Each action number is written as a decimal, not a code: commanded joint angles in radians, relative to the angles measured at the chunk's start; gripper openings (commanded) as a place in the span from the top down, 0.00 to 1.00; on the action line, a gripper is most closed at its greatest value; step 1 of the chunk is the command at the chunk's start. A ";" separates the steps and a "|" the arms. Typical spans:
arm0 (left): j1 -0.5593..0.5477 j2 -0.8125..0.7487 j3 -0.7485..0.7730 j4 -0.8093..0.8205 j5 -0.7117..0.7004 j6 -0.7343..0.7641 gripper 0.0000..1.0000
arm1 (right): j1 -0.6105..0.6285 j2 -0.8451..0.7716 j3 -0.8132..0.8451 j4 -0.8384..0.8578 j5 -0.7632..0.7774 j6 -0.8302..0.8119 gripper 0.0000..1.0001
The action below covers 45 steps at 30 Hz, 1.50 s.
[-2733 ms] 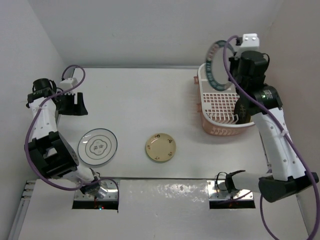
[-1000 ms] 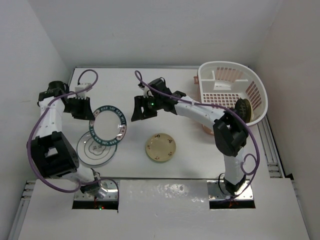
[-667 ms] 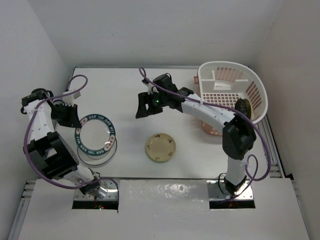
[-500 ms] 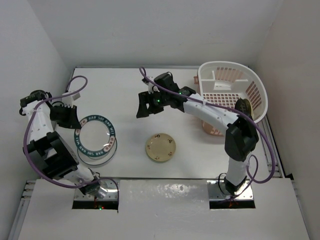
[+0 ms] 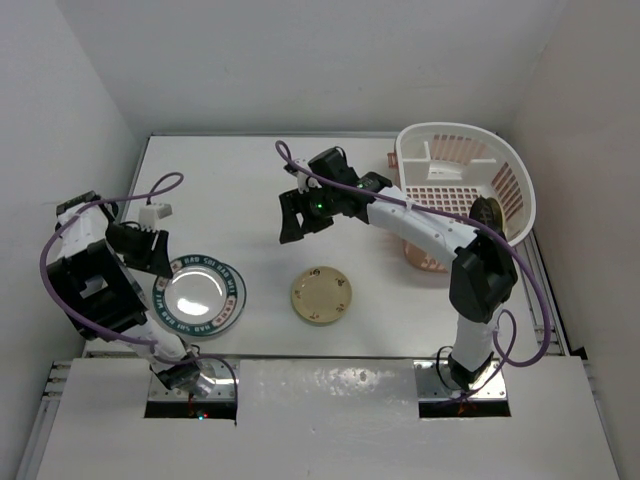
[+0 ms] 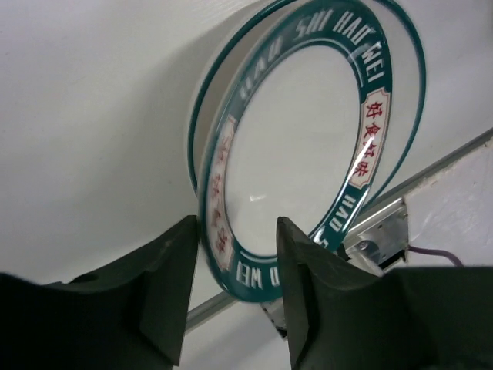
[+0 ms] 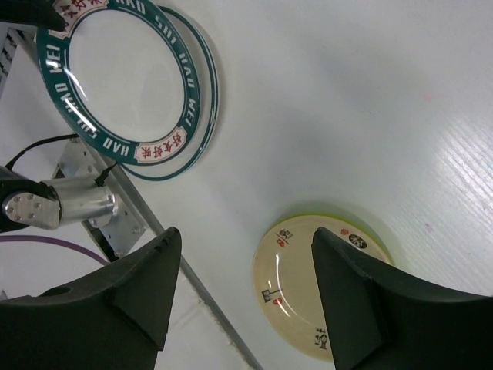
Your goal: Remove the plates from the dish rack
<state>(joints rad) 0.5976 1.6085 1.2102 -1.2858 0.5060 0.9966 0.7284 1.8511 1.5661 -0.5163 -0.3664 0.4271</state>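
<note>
Near left: teal-lettered plate (image 5: 200, 296) tilted over a ringed plate (image 7: 208, 85), left gripper (image 6: 235, 231) jaws parted astride its rim | near centre: cream plate (image 5: 321, 296) | mid: right gripper (image 5: 301, 227) spread, empty, above white table (image 5: 250, 180) | far right: dish rack (image 5: 510, 190) | beyond: white walls (image 5: 330, 60).

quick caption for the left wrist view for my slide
Left gripper straddles the rim of the teal-lettered plate, which is tilted over a second plate on the white table.
</note>
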 commanded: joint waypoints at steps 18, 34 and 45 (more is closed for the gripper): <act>-0.019 0.019 -0.070 0.088 -0.029 -0.039 0.35 | -0.006 -0.043 0.104 -0.097 0.121 -0.100 0.31; -0.019 -0.078 0.063 0.310 -0.064 -0.444 0.35 | -0.604 -0.420 -0.012 -0.432 0.821 -0.117 0.27; -0.027 -0.122 0.019 0.335 -0.072 -0.458 0.36 | -0.788 -0.412 -0.215 -0.274 0.894 -0.291 0.76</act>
<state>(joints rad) 0.5812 1.5112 1.2377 -0.9726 0.4385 0.5507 -0.0639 1.4410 1.3533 -0.8555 0.4873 0.2054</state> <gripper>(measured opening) 0.646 0.245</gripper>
